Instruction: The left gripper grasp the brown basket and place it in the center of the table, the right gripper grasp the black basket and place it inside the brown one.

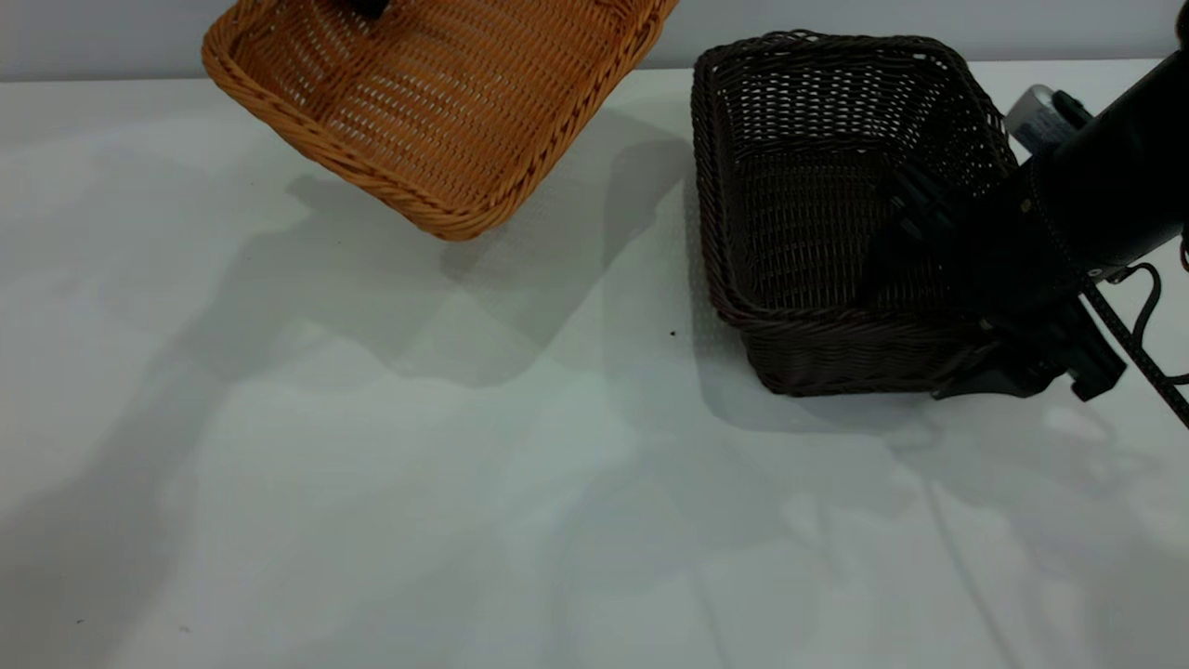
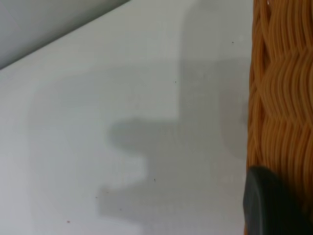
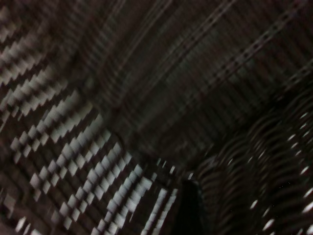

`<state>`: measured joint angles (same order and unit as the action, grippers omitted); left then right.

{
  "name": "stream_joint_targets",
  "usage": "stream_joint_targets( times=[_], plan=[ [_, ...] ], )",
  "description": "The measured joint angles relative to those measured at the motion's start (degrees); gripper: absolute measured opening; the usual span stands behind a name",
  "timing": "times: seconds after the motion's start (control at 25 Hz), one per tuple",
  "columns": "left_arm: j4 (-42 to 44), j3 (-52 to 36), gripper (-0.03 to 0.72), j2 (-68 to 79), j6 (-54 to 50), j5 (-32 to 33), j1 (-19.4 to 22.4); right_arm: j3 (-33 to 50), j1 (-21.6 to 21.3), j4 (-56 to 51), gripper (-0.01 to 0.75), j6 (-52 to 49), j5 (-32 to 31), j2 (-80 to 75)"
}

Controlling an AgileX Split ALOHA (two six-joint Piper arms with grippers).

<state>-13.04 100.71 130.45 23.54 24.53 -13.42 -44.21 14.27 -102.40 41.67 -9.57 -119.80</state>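
With the brown basket lifted and tilted left of the black basket, clamped by the left gripper, the right gripper, fingers straddling the black basket's wall, must next close and lift while the brown one is still in the air.

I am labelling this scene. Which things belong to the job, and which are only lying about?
Job:
- brown basket, tilted, lifted
- black basket, on the table
- left pincer
- right pincer, at the black basket's rim

Lying about:
- nothing else visible
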Motion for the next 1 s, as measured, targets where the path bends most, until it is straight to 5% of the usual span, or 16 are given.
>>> stream_joint_targets(
  times=[0.4, 0.6, 0.84, 1.0],
  plan=[
    [0.1, 0.0, 0.095, -2.6, 0.1, 1.5, 0.0, -2.9, -2.7, -2.2, 0.106, -0.3, 4.7, -3.4],
    [0.1, 0.0, 0.095, -4.8, 5.1, 7.4, 0.0, -2.8, -7.7, 0.0, 0.088, 7.7, 3.7, -2.4],
    [-4.3, 0.0, 0.095, -4.9, 25.1, 18.0, 0.0, -2.2, -22.1, 6.7, 0.087, 17.0, 3.6, 6.1],
    [-9.1, 0.0, 0.095, -3.3, 43.4, 24.4, -0.6, -2.2, -30.9, 12.4, 0.087, 17.4, -1.9, 10.1]
  ],
)
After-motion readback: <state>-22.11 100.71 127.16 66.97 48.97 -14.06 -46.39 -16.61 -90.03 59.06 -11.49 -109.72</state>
